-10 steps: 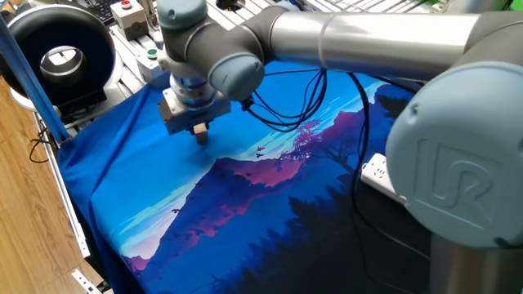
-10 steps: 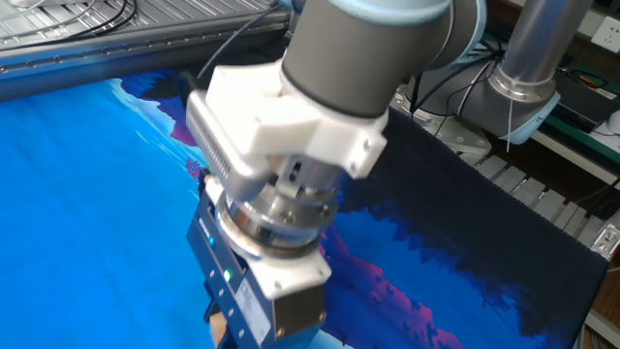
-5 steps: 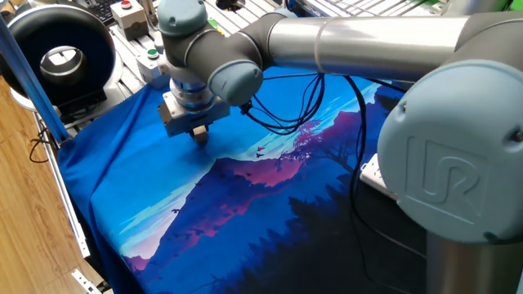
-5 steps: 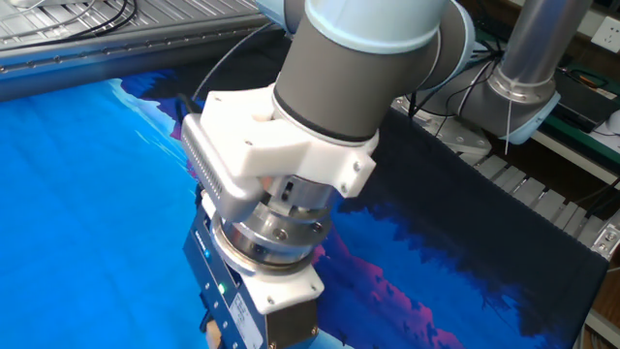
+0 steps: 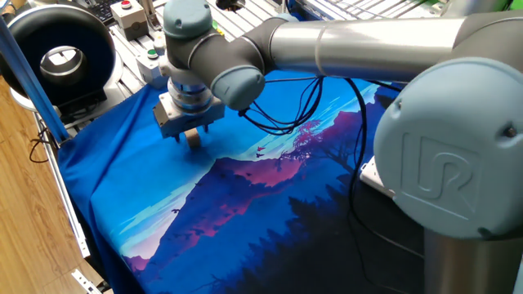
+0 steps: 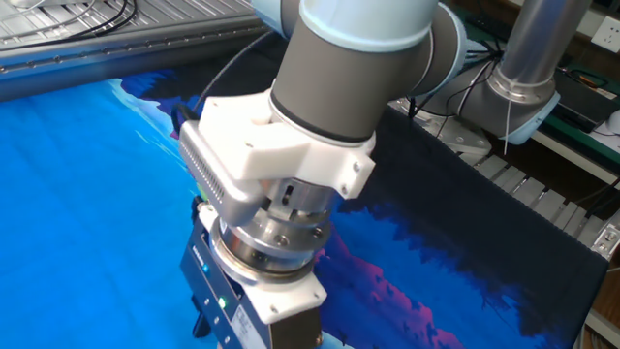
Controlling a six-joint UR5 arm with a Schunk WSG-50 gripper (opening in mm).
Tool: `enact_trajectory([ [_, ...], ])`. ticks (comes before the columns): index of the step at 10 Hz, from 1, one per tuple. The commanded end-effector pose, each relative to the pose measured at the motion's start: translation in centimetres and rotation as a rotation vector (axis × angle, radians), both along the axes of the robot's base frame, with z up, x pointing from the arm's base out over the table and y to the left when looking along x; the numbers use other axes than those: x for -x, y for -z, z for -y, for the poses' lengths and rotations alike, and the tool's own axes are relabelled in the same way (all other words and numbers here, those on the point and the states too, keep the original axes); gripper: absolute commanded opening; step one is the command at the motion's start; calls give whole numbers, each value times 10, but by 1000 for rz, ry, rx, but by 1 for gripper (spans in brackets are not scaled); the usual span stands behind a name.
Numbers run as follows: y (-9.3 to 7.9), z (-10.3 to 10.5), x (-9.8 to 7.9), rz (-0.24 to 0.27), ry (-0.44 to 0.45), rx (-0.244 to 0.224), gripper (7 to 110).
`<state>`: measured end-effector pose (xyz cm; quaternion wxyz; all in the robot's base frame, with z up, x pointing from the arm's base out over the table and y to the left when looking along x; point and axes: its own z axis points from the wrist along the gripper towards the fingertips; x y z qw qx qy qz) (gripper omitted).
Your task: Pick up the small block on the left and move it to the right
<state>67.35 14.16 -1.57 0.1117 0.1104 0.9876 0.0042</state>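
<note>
on the far left of one fixed view there is a big black ring [image 5: 57, 51] standing on the metal frame. next to it are small boxes with buttons [image 5: 137, 23], one with a red button and one with a green one. they sit beyond the edge of the worktop [image 5: 245, 212], which is covered by a blue and purple cloth with a mountain picture on it.

a bit more to the right, the tool [image 5: 191, 139] hangs low over the blue part of the cloth. the small block [image 5: 193, 139], a tiny tan cube, is between its fingers, right at the tips. the tool is open wide around the block. the block seems to be resting on the cloth. in the other fixed view the wrist fills the middle and the fingers run off the bottom edge, so the block does not show there.

further right are black cables [image 5: 310, 98] that loop over the cloth, and then the big grey arm [image 5: 441, 180] of the robot fills the corner.

the step now, i think, is letting go of the block on the cloth. to do it well, the tool should stay open and not nudge the block, since the block is tiny and only at the tips. it should lift a little first so the block does not drag on the soft cloth and snag. then it should go slowly sideways, staying clear of the cables.
</note>
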Motion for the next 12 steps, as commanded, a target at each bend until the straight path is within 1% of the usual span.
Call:
enact_trajectory([
  [1,2,-2,-5,13,-8,-13,66],
  [2,-1,-3,-1,2,-11,-14,66],
  [3,-11,-2,6,-21,-15,-10,66],
  [4,-25,0,14,-49,-16,-4,66],
  [5,-40,0,21,-63,-20,-11,66],
  [6,-48,0,25,-70,-20,-14,66],
  [8,-55,2,28,-81,-24,-10,66],
  [9,-62,7,29,-92,-37,3,66],
  [10,-73,14,28,-108,-55,13,66],
  [12,-102,41,20,-159,-103,46,66],
])
